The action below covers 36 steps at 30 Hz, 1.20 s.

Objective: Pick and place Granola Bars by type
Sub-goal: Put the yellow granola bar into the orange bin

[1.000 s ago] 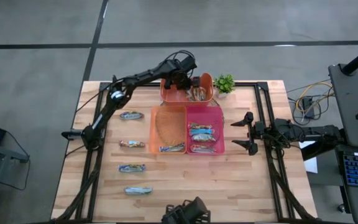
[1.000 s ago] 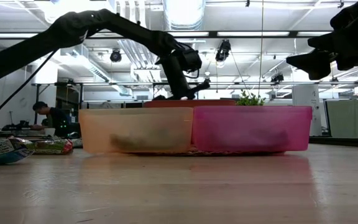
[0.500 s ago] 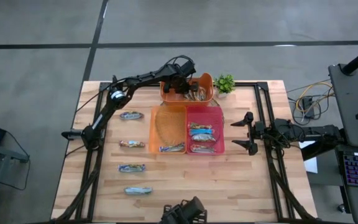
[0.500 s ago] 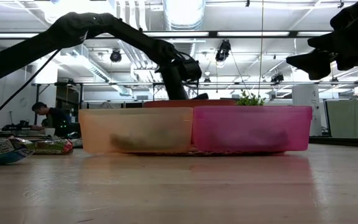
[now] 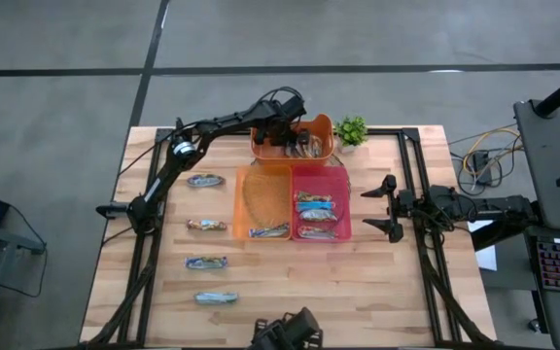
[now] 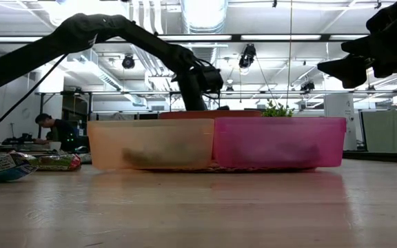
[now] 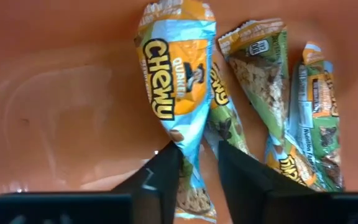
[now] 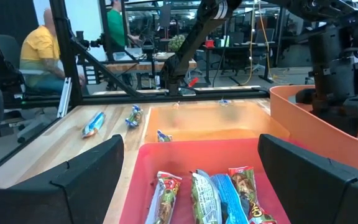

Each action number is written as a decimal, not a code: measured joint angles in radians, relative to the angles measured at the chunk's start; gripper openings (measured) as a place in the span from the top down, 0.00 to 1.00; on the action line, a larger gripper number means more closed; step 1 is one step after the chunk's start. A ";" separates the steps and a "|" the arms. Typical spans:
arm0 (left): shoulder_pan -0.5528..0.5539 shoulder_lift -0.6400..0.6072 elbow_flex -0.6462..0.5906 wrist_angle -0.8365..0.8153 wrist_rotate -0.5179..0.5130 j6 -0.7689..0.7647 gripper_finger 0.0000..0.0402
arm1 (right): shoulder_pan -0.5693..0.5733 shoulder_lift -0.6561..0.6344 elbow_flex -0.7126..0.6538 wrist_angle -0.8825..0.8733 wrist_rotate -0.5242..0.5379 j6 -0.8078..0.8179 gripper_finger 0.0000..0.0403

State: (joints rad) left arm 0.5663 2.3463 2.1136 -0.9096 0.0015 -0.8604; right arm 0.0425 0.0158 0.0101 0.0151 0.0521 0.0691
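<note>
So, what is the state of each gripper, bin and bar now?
left gripper: inside the red-orange bin, at a Chewy bar's end.
Chewy bar: lying flat.
right gripper: open, empty.
pink bin: holds several bars.
pale orange bin: holds one bar.
table bars: four, loose.

left gripper (image 7: pixel 199 171): fingertips cover the lower end of the blue-orange bar (image 7: pixel 173 81); whether they pinch it cannot be told.
green bars (image 7: pixel 316 118): one partly hidden by the blue-orange bar.
orange bin (image 6: pixel 205 114): in the low view only its rim shows behind the front bins; contents hidden.
loose bars (image 5: pixel 207 262): print too small to read.
</note>
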 joint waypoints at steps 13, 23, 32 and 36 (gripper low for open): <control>0.000 0.000 0.146 -0.053 0.014 0.127 0.38 | 0.000 0.000 0.000 0.000 0.000 -0.001 0.11; 0.000 -0.035 0.232 -0.066 0.122 0.294 0.26 | 0.000 0.000 0.000 0.000 0.000 0.001 0.11; -0.001 -0.097 0.232 -0.076 0.165 0.424 0.26 | 0.000 0.000 0.000 0.000 0.000 0.001 0.11; -0.005 -0.120 0.235 -0.080 0.214 0.475 0.26 | 0.000 0.000 0.000 0.000 0.000 0.000 0.11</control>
State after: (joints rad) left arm 0.5610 2.2267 2.3482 -0.9896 0.2152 -0.3858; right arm 0.0425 0.0156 0.0101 0.0151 0.0521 0.0693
